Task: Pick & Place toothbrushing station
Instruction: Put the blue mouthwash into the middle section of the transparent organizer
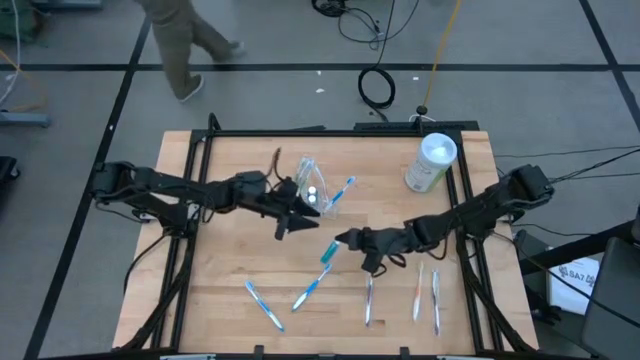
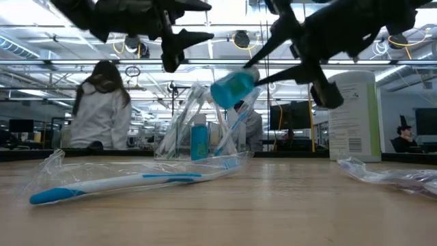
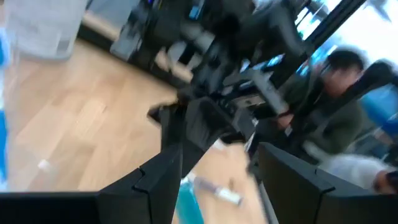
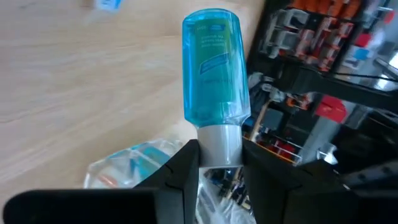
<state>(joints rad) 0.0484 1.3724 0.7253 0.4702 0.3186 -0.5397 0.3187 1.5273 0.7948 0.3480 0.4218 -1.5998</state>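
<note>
Right claw (image 4: 221,155) pinches blue bottle (image 4: 213,65) by its white cap, aloft at the surface's centre; slim grip risks slipping before clear station (image 1: 312,187), at 11 o'clock beside released left claw (image 1: 300,222).

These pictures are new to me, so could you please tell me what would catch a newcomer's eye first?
Most striking is the small blue bottle with a white cap, held by its cap in the right gripper above the middle of the table. Next comes the clear toothbrushing station toward the table's back, with the left gripper open just in front of it. Wrapped toothbrushes lie scattered along the near edge, and a white canister stands at the back right.
</note>
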